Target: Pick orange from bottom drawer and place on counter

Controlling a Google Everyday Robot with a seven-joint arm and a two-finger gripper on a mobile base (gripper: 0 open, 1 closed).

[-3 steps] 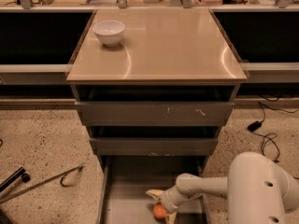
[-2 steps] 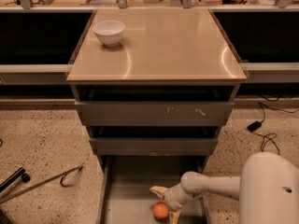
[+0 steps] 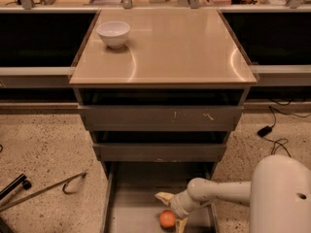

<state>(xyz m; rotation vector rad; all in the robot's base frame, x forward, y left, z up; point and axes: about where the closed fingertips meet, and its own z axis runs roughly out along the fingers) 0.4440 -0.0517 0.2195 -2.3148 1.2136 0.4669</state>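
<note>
At the bottom of the frame my pincer (image 3: 172, 210) sits low in the open bottom drawer (image 3: 131, 212) with its fingers apart. The orange (image 3: 167, 219) lies on the drawer floor just beside the lower finger, not clamped. I judge this is the reaching step. Next I should centre the fruit between the fingers, close, then lift. Farther up is the counter (image 3: 184, 47), with a white bowl (image 3: 113, 33) at its upper left.
</note>
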